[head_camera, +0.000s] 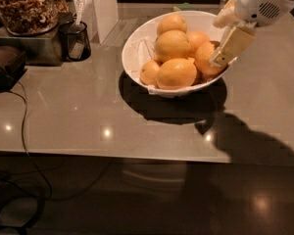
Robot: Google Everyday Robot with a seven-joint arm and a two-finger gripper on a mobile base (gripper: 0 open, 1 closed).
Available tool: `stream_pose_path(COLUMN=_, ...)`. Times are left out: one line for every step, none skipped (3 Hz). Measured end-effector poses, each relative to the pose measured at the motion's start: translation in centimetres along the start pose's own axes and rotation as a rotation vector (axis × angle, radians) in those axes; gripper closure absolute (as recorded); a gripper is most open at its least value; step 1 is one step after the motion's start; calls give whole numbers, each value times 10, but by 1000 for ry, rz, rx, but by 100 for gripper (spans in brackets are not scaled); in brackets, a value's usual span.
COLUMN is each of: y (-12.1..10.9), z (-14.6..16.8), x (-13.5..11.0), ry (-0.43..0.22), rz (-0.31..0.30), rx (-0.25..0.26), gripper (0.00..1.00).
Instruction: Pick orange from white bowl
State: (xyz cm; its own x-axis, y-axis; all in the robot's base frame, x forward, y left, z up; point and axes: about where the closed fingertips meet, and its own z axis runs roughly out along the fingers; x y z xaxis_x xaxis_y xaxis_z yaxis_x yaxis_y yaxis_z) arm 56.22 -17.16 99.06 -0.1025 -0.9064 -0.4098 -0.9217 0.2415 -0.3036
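The white bowl (pixel 137 53) stands on the counter and holds several oranges. The orange (pixel 206 58) with a dark scar near its top lies at the bowl's right side, against the rim. My gripper (pixel 216 43) comes in from the upper right and hangs over the bowl's right rim. It is open. One tan finger (pixel 232 45) lies across the right face of this orange, and the other finger (pixel 224 17) is above and behind it. The orange rests in the bowl among the others.
A small dark glass cup (pixel 74 40) stands left of the bowl. A container of nuts (pixel 24 6) sits on a metal box at the far left, and a white upright box (pixel 100 9) is behind. A black cable (pixel 22 126) runs over the counter's front left edge.
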Motion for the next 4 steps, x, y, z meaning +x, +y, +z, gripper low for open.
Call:
stream_pose_path(y=-7, z=19, x=-5, ry=-7, rz=6, rx=-32, gripper=30)
stream_pose_path(y=-12, z=39, x=-10, ry=-13, rz=6, rx=-67, gripper=32)
stream_pose_path(y=-14, z=52, x=-6, ry=-4, rz=15, rx=-88, gripper=35)
stream_pose_path(y=-17, z=59, x=6, ry=52, rz=16, rx=-98, gripper=36)
